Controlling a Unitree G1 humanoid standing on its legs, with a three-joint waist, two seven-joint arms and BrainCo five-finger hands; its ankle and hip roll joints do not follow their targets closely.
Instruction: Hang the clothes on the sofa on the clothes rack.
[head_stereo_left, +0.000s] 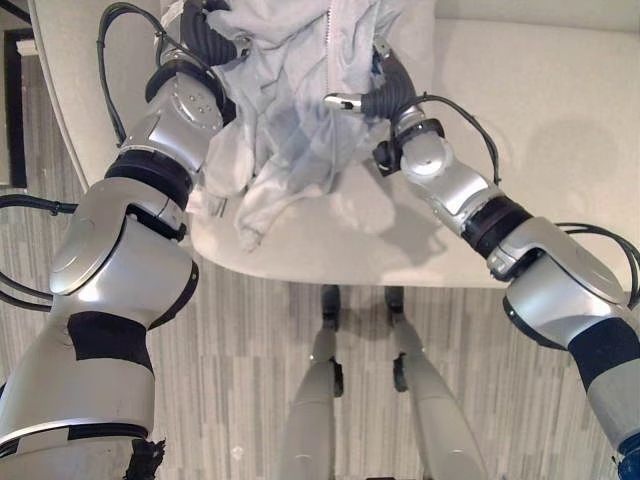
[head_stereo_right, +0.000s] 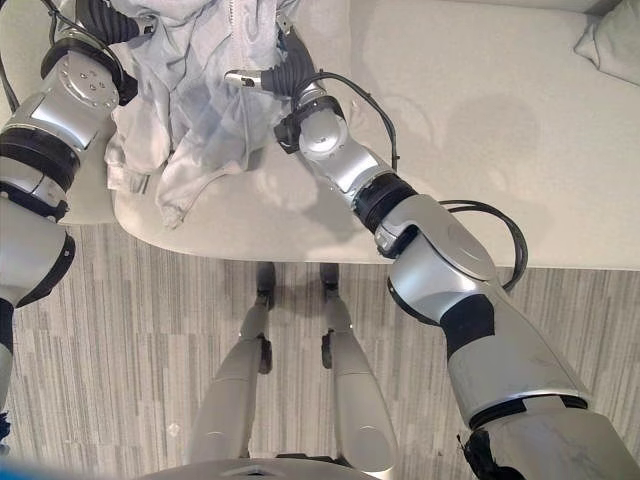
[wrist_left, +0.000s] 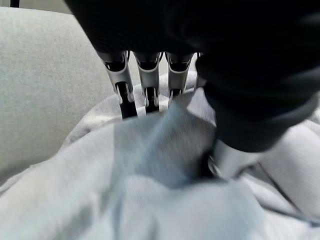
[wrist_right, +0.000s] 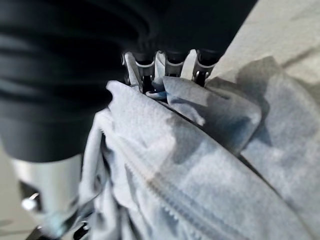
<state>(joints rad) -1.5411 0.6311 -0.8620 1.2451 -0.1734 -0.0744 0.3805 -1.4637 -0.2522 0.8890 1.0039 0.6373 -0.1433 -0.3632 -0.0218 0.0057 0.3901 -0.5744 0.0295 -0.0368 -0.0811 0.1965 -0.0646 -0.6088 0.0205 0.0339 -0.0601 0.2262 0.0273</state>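
A pale grey-blue zip-up garment (head_stereo_left: 290, 110) lies bunched between my two hands on the sofa seat (head_stereo_left: 520, 130), its lower end trailing onto the seat's front edge. My left hand (head_stereo_left: 210, 35) is closing on the cloth at its upper left. In the left wrist view the fingers (wrist_left: 125, 95) and thumb (wrist_left: 230, 160) are still closing around a fold of the garment (wrist_left: 150, 190). My right hand (head_stereo_left: 385, 90) is at the other side beside the zip. Its fingers (wrist_right: 150, 70) are spread wide at folds of the garment (wrist_right: 200, 165), with the zip line running below them.
The light beige sofa (head_stereo_right: 520, 130) spreads to the right, with a cushion (head_stereo_right: 610, 40) at its far right corner. Striped grey wood floor (head_stereo_left: 250, 330) lies in front of it. A dark piece of furniture (head_stereo_left: 15, 100) stands at the far left.
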